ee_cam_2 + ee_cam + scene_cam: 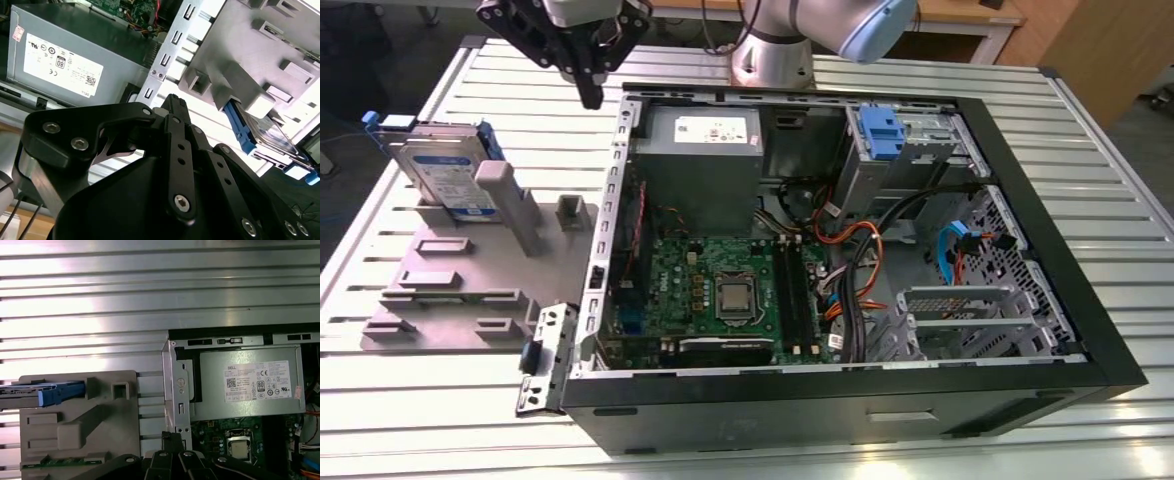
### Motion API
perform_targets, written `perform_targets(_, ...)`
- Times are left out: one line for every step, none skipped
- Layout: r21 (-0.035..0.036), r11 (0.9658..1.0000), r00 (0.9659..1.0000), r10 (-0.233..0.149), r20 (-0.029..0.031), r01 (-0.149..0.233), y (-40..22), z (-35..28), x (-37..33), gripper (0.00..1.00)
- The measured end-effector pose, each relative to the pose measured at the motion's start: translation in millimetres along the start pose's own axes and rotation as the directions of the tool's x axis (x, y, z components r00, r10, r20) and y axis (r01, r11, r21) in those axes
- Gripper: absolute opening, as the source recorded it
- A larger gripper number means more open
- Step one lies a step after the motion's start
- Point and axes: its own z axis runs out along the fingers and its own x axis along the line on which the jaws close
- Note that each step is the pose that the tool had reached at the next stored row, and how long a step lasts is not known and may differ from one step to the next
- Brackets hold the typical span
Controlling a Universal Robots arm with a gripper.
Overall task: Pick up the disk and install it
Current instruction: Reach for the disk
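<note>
The gripper (591, 90) hangs over the far left corner of the computer case (787, 415). Its jaws are pressed together and hold nothing. The disk (447, 170) stands on edge in the grey holder (454, 290) at the exterior view's left, which probably leaves its top free to grab. The exterior view shows its label. The first wrist view shows 1 thin blue edge (55, 392).
</note>
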Motion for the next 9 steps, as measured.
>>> perform_targets(0.0000,1.0000,1.0000,0.000,0.0000,0.000,-0.1,0.1,1.5,0.11)
perform_targets(0.0000,1.0000,1.0000,0.000,0.0000,0.000,-0.2,0.2,2.8,0.11)
perform_targets(0.0000,1.0000,1.0000,0.000,0.0001,0.000,-0.3,0.4,4.1,0.11)
perform_targets(0.0000,1.0000,1.0000,0.000,0.0001,0.000,-0.5,0.5,5.5,0.11)
perform_targets(0.0000,1.0000,1.0000,0.000,0.0001,0.000,-0.6,0.6,6.8,0.11)
perform_targets(0.0000,1.0000,1.0000,0.000,0.0001,0.000,-0.7,0.7,8.1,0.11)
perform_targets(0.0000,1.0000,1.0000,0.000,0.0000,0.000,-0.8,0.8,9.5,0.11)
perform_targets(0.0000,1.0000,1.0000,0.000,0.0001,0.000,-0.9,1.0,10.9,0.11)
perform_targets(0.0000,1.0000,1.0000,0.000,0.0001,0.000,-1.0,1.1,12.4,0.11)
